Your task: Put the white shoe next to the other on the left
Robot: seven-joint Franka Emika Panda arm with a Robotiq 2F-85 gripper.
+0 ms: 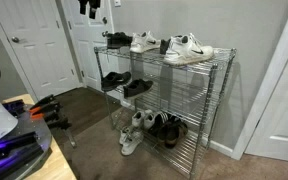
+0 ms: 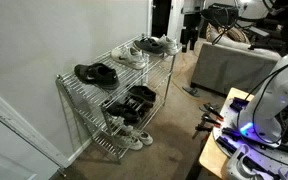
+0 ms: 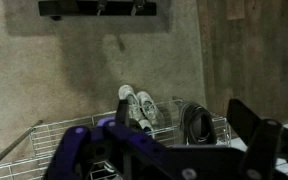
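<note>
The white shoe (image 1: 191,48) with a dark side mark lies at the right end of the wire rack's (image 1: 220,70) top shelf. The other white shoe (image 1: 144,42) sits near the shelf's middle. In an exterior view, white shoes (image 2: 134,53) show mid-shelf on the rack (image 2: 74,110). My gripper (image 1: 91,8) hangs high beyond the rack's far end, apart from every shoe, and also shows in an exterior view (image 2: 190,40). In the wrist view its dark fingers (image 3: 184,150) stand wide apart with nothing between them; the white shoes on the top shelf are out of that view.
A dark shoe (image 1: 114,38) lies at the top shelf's left end. Black shoes (image 1: 124,85) sit at the middle shelf's left end. Small white sneakers (image 1: 134,130) and dark shoes (image 1: 170,128) sit at the bottom, and they show in the wrist view too (image 3: 136,105). Black shoes (image 2: 96,72) lie on the top shelf. A grey sofa (image 2: 234,65) stands nearby.
</note>
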